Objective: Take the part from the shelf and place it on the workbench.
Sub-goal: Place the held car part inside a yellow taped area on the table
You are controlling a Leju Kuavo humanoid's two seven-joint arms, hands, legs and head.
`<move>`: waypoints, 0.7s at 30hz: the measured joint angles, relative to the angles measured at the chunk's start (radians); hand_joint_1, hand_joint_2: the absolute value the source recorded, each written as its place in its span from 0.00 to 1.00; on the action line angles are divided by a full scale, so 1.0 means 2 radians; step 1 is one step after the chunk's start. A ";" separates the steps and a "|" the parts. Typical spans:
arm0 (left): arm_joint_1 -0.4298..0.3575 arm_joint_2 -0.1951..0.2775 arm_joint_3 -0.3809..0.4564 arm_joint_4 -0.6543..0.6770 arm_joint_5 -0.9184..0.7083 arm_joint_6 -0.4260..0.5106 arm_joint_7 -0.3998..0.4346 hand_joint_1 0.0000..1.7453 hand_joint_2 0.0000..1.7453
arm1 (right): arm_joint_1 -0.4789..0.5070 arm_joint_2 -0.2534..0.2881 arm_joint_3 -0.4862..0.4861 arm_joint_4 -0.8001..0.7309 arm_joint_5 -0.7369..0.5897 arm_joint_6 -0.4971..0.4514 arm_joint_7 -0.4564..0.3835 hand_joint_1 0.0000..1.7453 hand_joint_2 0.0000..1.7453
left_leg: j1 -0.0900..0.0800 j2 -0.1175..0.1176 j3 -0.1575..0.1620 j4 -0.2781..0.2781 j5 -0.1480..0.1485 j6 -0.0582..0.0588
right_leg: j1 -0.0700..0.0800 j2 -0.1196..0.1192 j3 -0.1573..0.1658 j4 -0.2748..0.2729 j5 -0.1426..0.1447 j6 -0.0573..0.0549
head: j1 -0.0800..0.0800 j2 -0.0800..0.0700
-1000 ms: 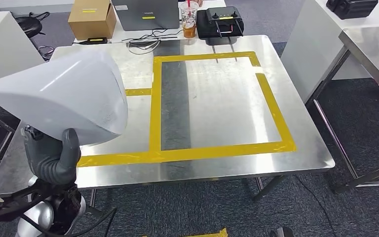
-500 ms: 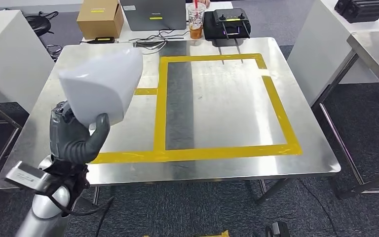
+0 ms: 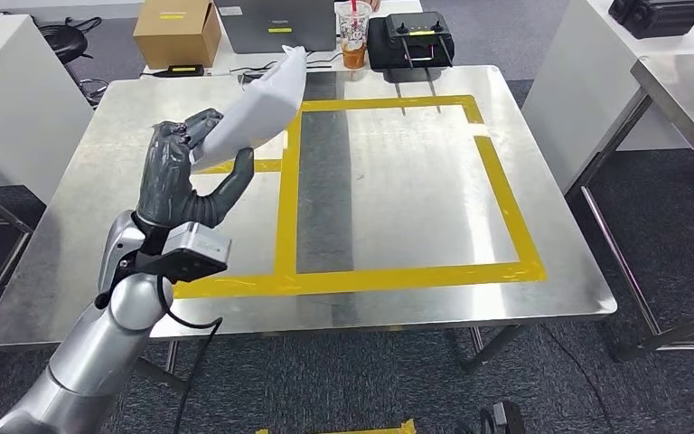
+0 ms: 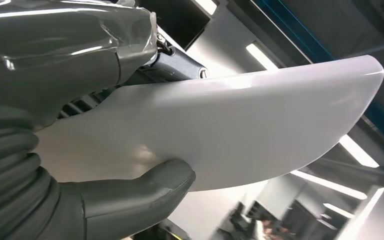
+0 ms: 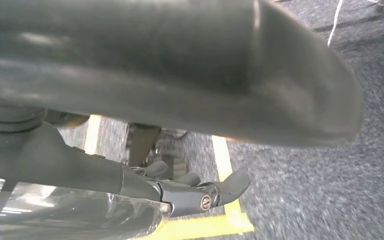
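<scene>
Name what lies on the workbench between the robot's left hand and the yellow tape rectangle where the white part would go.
In the head view, bare steel apart from a short yellow tape strip lies between the left hand, holding the white part, and the tape rectangle on the workbench.

Bare workbench (image 3: 398, 190) ahead (cup (image 3: 353, 36) seemingly beyond)

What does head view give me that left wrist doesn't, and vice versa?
Head view alone: the steel workbench with its yellow tape rectangle, plus the cardboard box, iced drink cup and black case behind it. It shows the white part raised above the bench.
Left wrist alone: a close look at the thumb pressed against the part's smooth face, with ceiling lights behind.
Both: the left hand holding the white part.
</scene>
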 joint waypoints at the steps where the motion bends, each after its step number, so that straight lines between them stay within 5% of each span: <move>1: -0.008 -0.001 -0.004 0.010 -0.008 0.002 0.002 0.96 1.00 | 0.000 0.001 0.001 0.000 -0.001 0.000 0.000 0.00 0.00 | -0.001 0.000 0.000 -0.003 0.001 0.001 | 0.000 0.000 -0.001 -0.001 0.001 0.002 | 0.000 0.000; 4: -0.025 -0.006 -0.012 0.031 -0.022 0.006 0.008 0.96 1.00 | -0.001 0.003 0.005 0.000 -0.002 -0.001 0.000 0.00 0.00 | 0.002 0.000 0.005 -0.013 0.007 0.009 | -0.001 0.000 -0.012 0.019 -0.009 0.006 | 0.000 0.000; 7: -0.050 -0.012 -0.027 0.063 -0.048 0.006 0.030 0.96 1.00 | -0.001 0.002 0.009 0.000 -0.003 -0.003 0.001 0.00 0.00 | 0.001 -0.001 0.006 -0.016 0.008 0.013 | -0.001 0.000 -0.059 0.111 -0.044 0.003 | 0.001 0.000; 9: -0.069 -0.016 -0.038 0.096 -0.064 0.000 0.049 0.96 1.00 | -0.001 0.002 0.012 0.000 -0.002 -0.003 0.005 0.00 0.00 | 0.001 -0.002 0.006 -0.015 0.008 0.013 | -0.002 0.000 -0.076 0.141 -0.048 0.008 | 0.001 0.000; 11: -0.092 -0.024 -0.050 0.133 -0.076 -0.010 0.065 0.96 1.00 | -0.003 0.002 0.015 -0.001 -0.002 -0.003 0.010 0.00 0.00 | 0.002 -0.004 0.006 -0.013 0.007 0.012 | -0.004 0.000 -0.056 0.093 -0.024 0.018 | 0.001 0.000; 13: -0.117 -0.034 -0.060 0.172 -0.087 -0.020 0.076 0.96 1.00 | -0.005 0.002 0.019 -0.002 -0.001 -0.002 0.014 0.00 0.00 | 0.001 -0.005 0.003 -0.007 0.004 0.008 | -0.006 0.001 -0.025 0.027 0.000 0.021 | 0.001 0.000; 15: -0.138 -0.044 -0.071 0.208 -0.096 -0.029 0.085 0.96 1.00 | -0.008 0.002 0.023 -0.003 -0.001 -0.001 0.017 0.00 0.00 | -0.001 -0.006 0.000 -0.003 0.002 0.003 | -0.004 0.002 -0.013 0.003 0.008 0.015 | 0.001 0.000; 18: -0.162 -0.055 -0.085 0.255 -0.107 -0.042 0.096 0.96 1.00 | -0.008 0.004 0.028 -0.005 -0.001 0.001 0.019 0.00 0.00 | 0.001 -0.005 -0.003 0.001 -0.002 -0.003 | -0.005 0.002 -0.013 0.002 0.010 0.006 | 0.001 0.000; 21: -0.184 -0.065 -0.099 0.300 -0.117 -0.055 0.108 0.96 1.00 | -0.010 0.005 0.032 -0.006 -0.001 0.001 0.020 0.00 0.00 | 0.004 -0.003 -0.036 0.070 -0.036 -0.011 | -0.007 0.002 -0.011 0.002 0.010 0.001 | -0.003 0.000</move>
